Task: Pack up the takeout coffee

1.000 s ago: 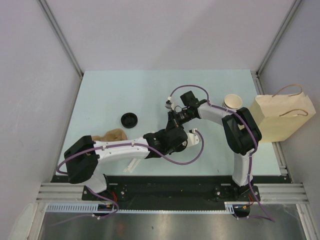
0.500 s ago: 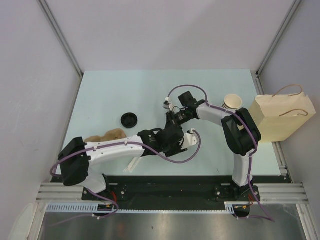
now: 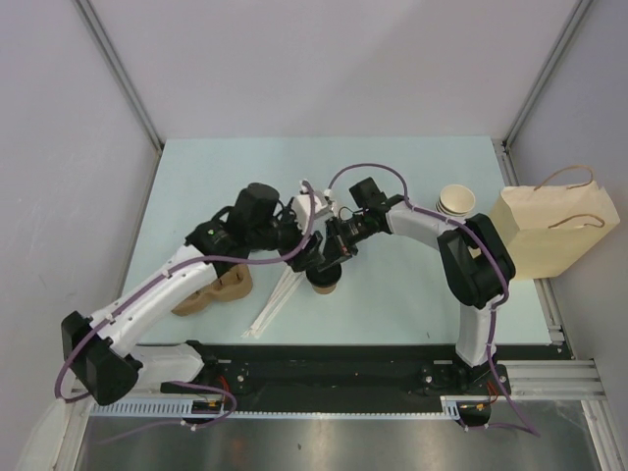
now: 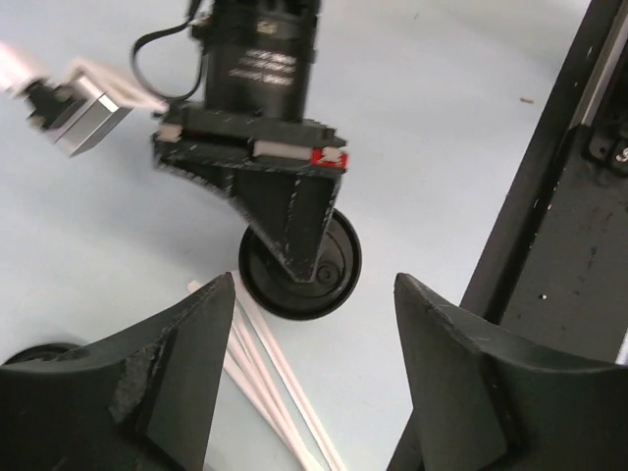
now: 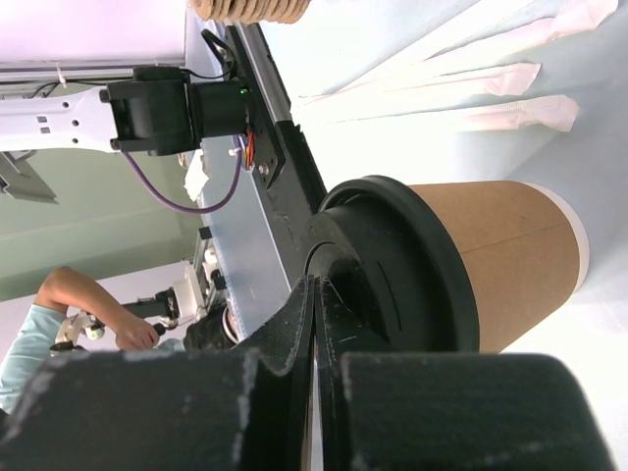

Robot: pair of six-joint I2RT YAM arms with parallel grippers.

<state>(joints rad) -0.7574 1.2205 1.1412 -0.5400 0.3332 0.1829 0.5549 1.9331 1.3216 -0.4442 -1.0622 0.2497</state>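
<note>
Jaws of the left gripper stand apart in the left wrist view, with nothing between them. Beyond them we see the takeout coffee upright on the table, black lid up. The right gripper slants down onto that lid, jaws pressed together, tip touching the lid top. White wrapped straws lie just beside the cup.

Right wrist view: we see the right jaws closed flat against each other, with the tip on the lid. The brown cup wall runs off to the right and the lid is seated on it. The straws lie past the cup, and a ribbed brown pile sits at the frame edge.

Top view: both grippers meet over the cup near the table's middle, a bit toward the near edge. We see the black lid's edge and the cup's brown side under them. The straws lie just left of it, the ribbed brown pile farther left. A stack of lidless cups sits at the right near a paper bag at the table's right edge, well apart from the coffee.
</note>
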